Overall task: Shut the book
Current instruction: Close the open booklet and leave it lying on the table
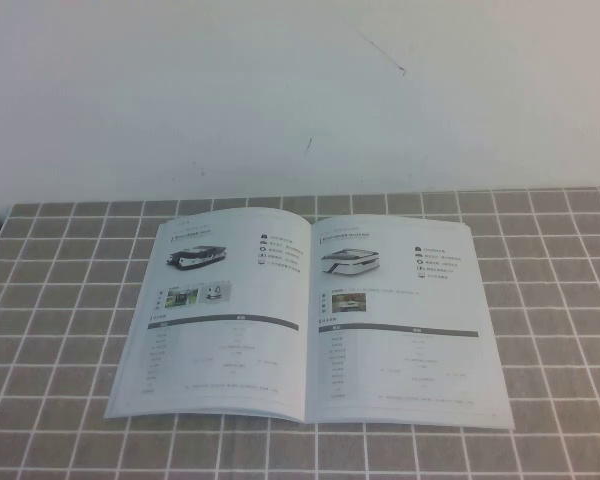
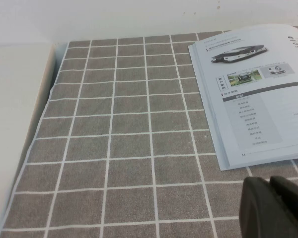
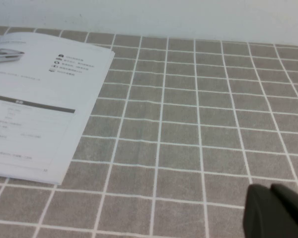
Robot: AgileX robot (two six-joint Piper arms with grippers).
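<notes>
1. While neither arm shows in my high view, each wrist camera catches a dark piece of its own gripper: the left gripper (image 2: 275, 208) and the right gripper (image 3: 275, 214).
2. I see the left gripper on my side of the book (image 1: 308, 318), near the book's near left corner and apart from it, with bare tablecloth (image 1: 60, 300) between. Whether it is wide or narrow I cannot tell.
3. The right gripper also sits on my side of the book, off to the book's right and well apart from its near right corner. Its state I cannot tell either.
4. The book lies open and flat on the grey checked tablecloth, both pages face up, its centre crease running away from me. Each page carries a machine picture near its far end and a table of text below.
5. Left of the book, past the cloth's edge, I see a pale bare surface (image 2: 15, 124).
6. Beyond the book the cloth runs on a little to a white wall (image 1: 300, 90).
</notes>
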